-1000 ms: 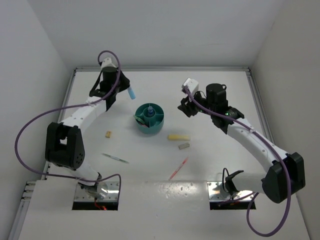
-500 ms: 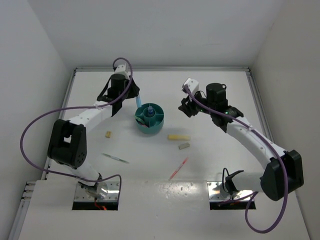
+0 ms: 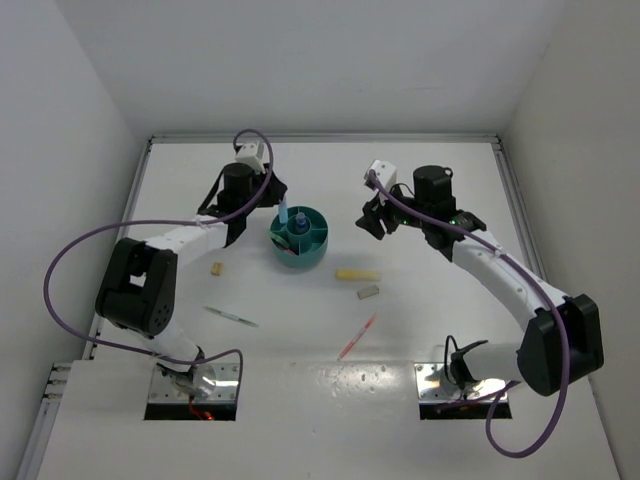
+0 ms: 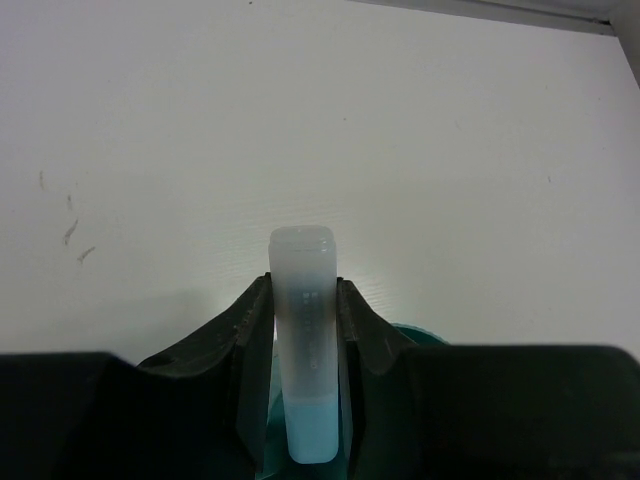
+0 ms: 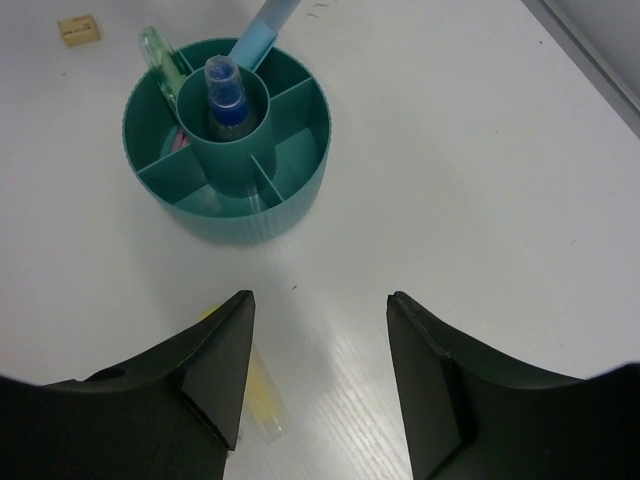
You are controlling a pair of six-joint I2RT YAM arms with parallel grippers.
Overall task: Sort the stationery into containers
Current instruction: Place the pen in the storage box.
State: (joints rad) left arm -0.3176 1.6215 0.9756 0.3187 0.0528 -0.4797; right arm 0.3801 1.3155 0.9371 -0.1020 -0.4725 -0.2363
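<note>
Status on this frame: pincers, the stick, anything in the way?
Left pincer shut on light-blue stick, tilted, lower end inside teal tub. Right pincer open, empty. Nothing seen blocking the drop.

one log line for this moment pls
left gripper: shut on light-blue stick, tip in teal tub | right gripper: open, empty | yellow stick: loose on table

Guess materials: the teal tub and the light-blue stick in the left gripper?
Teal tub: moulded plastic by the look, opaque, semi-matte, smooth on the outer wall, thin even dividers. Light-blue stick: probably plastic too, one end translucent and frosted, the other opaque pale blue.
</note>
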